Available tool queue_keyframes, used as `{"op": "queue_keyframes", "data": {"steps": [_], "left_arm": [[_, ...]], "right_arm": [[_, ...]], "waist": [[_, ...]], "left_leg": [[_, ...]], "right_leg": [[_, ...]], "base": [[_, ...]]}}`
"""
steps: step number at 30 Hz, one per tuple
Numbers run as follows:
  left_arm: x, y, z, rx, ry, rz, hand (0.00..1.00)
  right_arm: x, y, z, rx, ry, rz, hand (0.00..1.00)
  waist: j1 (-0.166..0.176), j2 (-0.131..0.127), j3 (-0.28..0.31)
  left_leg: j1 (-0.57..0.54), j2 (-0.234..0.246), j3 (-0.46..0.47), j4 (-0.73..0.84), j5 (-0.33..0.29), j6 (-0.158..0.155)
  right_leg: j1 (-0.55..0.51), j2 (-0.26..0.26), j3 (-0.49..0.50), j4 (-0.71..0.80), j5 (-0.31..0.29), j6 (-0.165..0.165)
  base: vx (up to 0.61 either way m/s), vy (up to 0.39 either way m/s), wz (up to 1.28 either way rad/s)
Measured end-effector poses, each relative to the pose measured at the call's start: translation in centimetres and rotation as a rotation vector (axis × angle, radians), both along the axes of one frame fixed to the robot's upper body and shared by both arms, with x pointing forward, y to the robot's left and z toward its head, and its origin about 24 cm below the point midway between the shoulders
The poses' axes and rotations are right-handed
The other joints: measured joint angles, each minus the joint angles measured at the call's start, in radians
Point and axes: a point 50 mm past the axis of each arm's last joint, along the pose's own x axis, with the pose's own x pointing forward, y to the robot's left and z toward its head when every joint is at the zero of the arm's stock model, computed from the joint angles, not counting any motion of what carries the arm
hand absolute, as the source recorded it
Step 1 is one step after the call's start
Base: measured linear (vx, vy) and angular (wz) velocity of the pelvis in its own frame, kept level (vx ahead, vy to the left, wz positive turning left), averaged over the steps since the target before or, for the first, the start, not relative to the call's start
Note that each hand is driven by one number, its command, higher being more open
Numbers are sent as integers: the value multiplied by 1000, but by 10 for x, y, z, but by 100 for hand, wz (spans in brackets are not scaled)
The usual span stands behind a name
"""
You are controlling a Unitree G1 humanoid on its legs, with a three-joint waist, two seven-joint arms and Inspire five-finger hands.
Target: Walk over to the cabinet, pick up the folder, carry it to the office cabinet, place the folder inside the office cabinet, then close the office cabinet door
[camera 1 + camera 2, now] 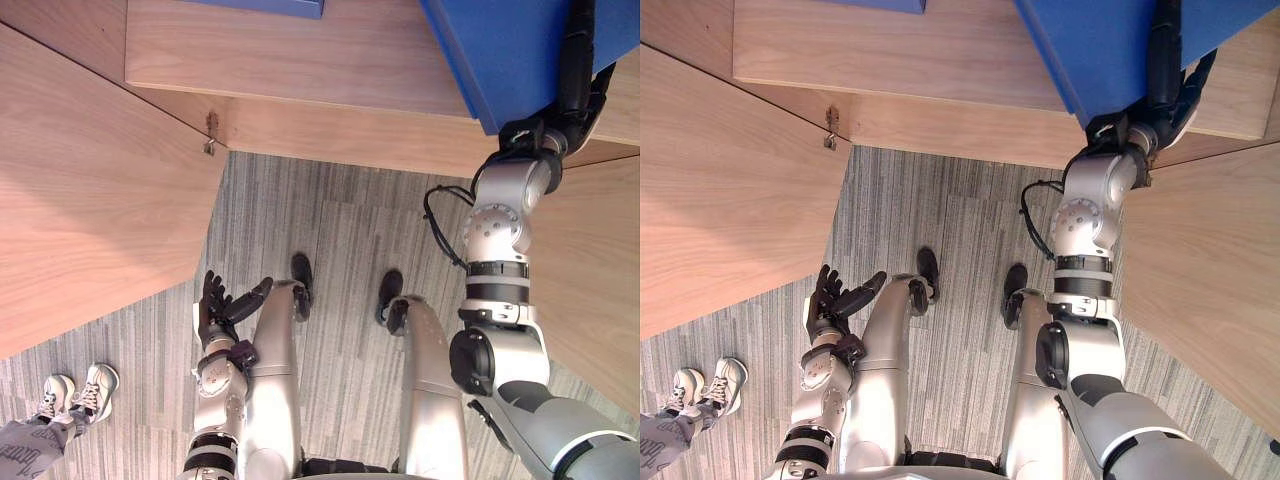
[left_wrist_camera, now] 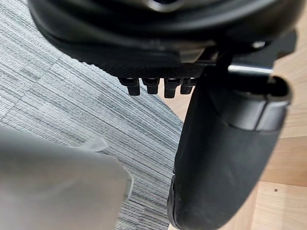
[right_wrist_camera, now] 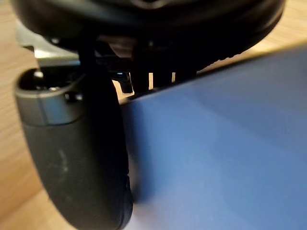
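The pale wooden cabinet shelf [image 1: 300,60] runs across the far side of the scene, its front edge facing the robot. Two doors stand swung out toward the robot. The left door [image 1: 90,190] slants in from the left and meets the shelf front at a small metal hinge [image 1: 211,133]. The right door [image 1: 590,270] slants down the right side. Between the doors lies a wedge of grey striped carpet floor [image 1: 330,230], narrow at the shelf and widening toward the robot. The blue folder [image 1: 500,50] is over the right part of the shelf. One corner points back toward the robot and reaches the shelf's front edge. Its left edge slants away to the left, and its far end is cut off, so I cannot tell the long axis. I also cannot tell whether it rests on the shelf. The right robot hand [image 1: 575,70] holds the folder at its right side, with the thumb [image 3: 91,158] pressed on the blue face and the fingers past its edge. The left robot hand [image 1: 215,305] hangs low over the carpet, fingers spread wide and holding nothing. A person's shoes [image 1: 80,390] stand on the carpet at the near left, beyond the left door's outer edge.
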Motion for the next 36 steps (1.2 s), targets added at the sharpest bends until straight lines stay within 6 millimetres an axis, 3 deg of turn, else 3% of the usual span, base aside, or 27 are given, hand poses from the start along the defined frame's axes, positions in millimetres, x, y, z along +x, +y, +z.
{"op": "queue_keyframes", "data": {"steps": [5, 12, 22, 31, 34, 35, 36], "left_arm": [[7, -12, 9, -23, -45, -27, 100], [9, -23, 10, -52, -54, -45, 100], [10, -21, 3, -74, -25, -25, 100], [9, -20, -10, -71, 31, -35, 100], [8, -18, -12, -66, 36, -43, 100], [8, -18, -13, -64, 38, -46, 100], [8, -17, -14, -58, 44, -54, 100]], "right_arm": [[1, 2, 18, 115, -72, 35, 100], [3, 12, 19, 63, -74, 61, 100], [20, 57, 11, -379, -20, 256, 100], [27, 73, -2, -550, 38, 322, 100], [29, 73, -6, -742, 77, 308, 100], [29, 74, -6, -801, 83, 305, 0], [28, 73, -9, -934, 97, 294, 0]], "waist": [[3, 2, -2], [-7, 3, -3], [-24, 3, -5], [-33, 3, -24], [-37, 3, -24], [-38, 3, -24], [-40, 3, -24]], "left_leg": [[2, -6, -5, -27, 15, -4], [30, -3, -2, -44, 18, -7], [66, 17, 6, -62, 20, -10], [110, 17, 32, -113, 27, -8], [120, 16, 39, -125, 28, -5], [123, 16, 40, -129, 29, -4], [129, 14, 43, -134, 30, -3]], "right_leg": [[2, -4, -10, -15, 1, -2], [29, -2, -13, -33, 4, -5], [60, 18, -12, -61, 18, -18], [102, 16, -10, -125, 45, -14], [113, 16, -9, -142, 53, -10], [115, 15, -8, -145, 54, -10], [119, 14, -6, -149, 55, -9]], "base": [[4, -47, 6], [-7, -22, 0], [-24, -31, -6], [6, 0, -4], [3, -2, -1], [0, 0, 0], [0, 0, 0]]}}
